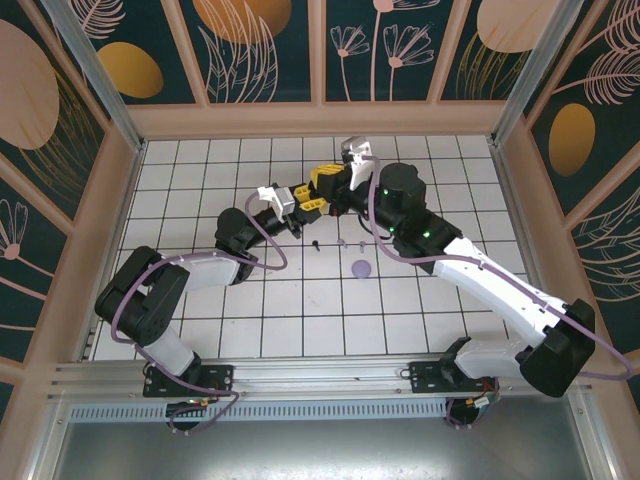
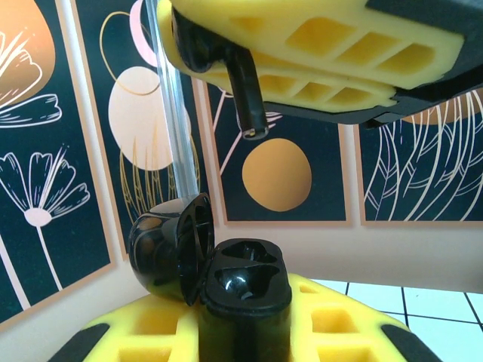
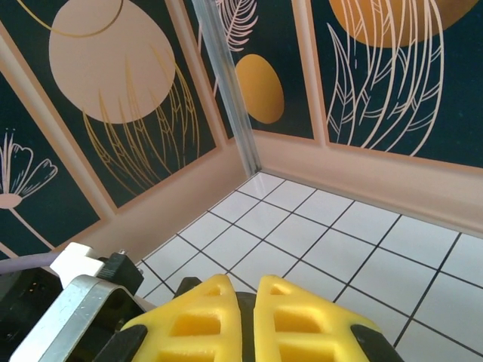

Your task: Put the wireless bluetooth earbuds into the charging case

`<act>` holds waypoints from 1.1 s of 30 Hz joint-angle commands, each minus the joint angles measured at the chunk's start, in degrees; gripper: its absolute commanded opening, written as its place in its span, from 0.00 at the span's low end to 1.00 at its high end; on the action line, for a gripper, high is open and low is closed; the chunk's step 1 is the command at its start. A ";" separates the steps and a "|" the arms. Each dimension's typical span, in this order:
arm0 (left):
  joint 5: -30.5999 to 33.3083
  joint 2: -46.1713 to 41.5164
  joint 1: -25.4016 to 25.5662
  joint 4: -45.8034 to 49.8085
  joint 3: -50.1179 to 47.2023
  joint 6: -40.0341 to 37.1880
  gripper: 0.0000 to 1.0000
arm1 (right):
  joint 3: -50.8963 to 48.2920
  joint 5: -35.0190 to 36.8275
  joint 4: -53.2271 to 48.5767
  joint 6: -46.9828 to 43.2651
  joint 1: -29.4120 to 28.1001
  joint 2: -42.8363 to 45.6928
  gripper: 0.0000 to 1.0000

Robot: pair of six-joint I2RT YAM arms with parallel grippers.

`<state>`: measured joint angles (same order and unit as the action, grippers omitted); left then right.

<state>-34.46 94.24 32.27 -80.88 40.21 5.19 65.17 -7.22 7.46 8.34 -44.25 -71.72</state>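
Black earbud (image 2: 249, 94), stem pointing down, was pinched between the yellow fingers of the right gripper (image 2: 302, 64), which were pressed together on it. In the right wrist view those fingers (image 3: 215, 320) stood almost touching, with only a thin dark sliver between them. Directly beneath the earbud, and clear of it with a gap showing between, sat the black charging case (image 2: 243, 283). Its lid (image 2: 175, 253) was swung open to the left and its two moulded sockets faced up. The left gripper (image 2: 241, 335) clamped this case from both sides, its yellow fingers (image 2: 143, 335) closed against the case body. From above, the two grippers met in the air over the back half of the white tiled worktop (image 1: 200, 200), about midway between its left and right edges. The left gripper (image 1: 300, 200) reached in from the left and the right gripper (image 1: 335, 185) from the right. On the tiles near the middle of the worktop, well away from every edge, lay a second black earbud (image 1: 316, 243). Just to its right were two lavender earbuds (image 1: 341, 241), set close together but apart. A round lavender case (image 1: 360, 268) rested a little nearer the front edge than these, touching none of them.
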 commanded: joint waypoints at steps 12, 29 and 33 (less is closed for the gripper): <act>-0.18 -1.15 0.25 -0.68 1.90 -0.97 0.00 | -4.16 -0.97 0.66 4.14 0.37 3.37 0.09; -3.11 -1.60 0.25 -1.56 1.43 -1.92 0.00 | -4.64 -1.34 1.63 4.23 1.64 1.04 0.09; -3.16 -1.51 0.20 -1.65 1.63 -1.82 0.00 | -4.66 -1.83 1.67 4.40 1.63 0.63 0.09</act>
<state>-36.16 94.13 32.27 -80.73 40.69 4.10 60.97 -7.88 7.11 12.19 -42.94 -70.57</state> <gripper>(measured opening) 0.236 0.086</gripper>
